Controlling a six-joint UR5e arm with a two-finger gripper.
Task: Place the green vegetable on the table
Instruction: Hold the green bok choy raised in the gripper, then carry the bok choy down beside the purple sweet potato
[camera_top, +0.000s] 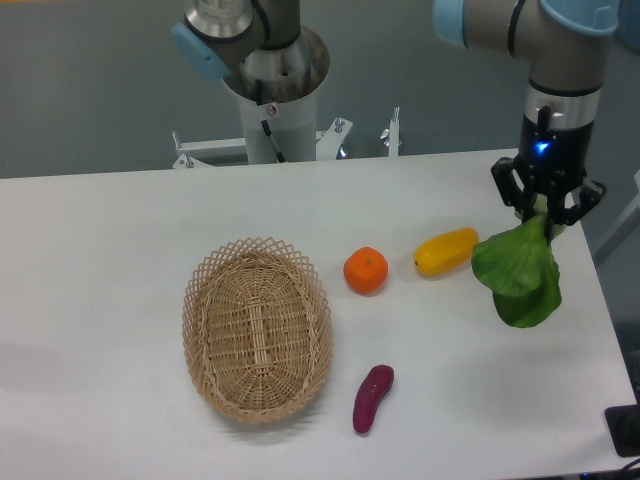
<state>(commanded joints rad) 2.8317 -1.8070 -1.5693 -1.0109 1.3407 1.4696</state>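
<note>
Green vegetable (518, 278) hangs, stalk pinched in tool (545, 216); no legible writing.

The green vegetable (518, 282) is a leafy toy with broad dark green leaves and a short pale stalk at its top end. It hangs stalk up, leaves spreading downward and tilting a little to the left, near the right edge of the tabletop (120, 250). The stalk sits between the fingers of the gripper (545, 212), which is closed on it. The tabletop is a wide, flat white surface with a matte finish.
</note>
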